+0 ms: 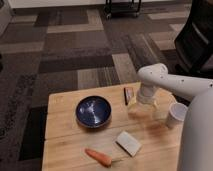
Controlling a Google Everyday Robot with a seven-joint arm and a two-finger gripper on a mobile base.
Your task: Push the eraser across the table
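Blackish eraser (129,95) — blue bowl (93,111)

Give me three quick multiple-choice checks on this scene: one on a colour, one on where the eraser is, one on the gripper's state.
1. What colour is the bowl?
A. blue
B. red
C. white

2. Where is the eraser?
A. inside the bowl
B. on the table near its far edge, beside the gripper
C. lifted up in the gripper

3. The gripper is:
A. shut on the eraser
B. shut with nothing in it
C. open, holding nothing

Answers:
1 A: the bowl's inside and rim are dark blue.
2 B: the eraser lies flat on the wood, next to the gripper, which hangs low over the table's far side.
3 C: the eraser sits beside the gripper and nothing is in its grasp.
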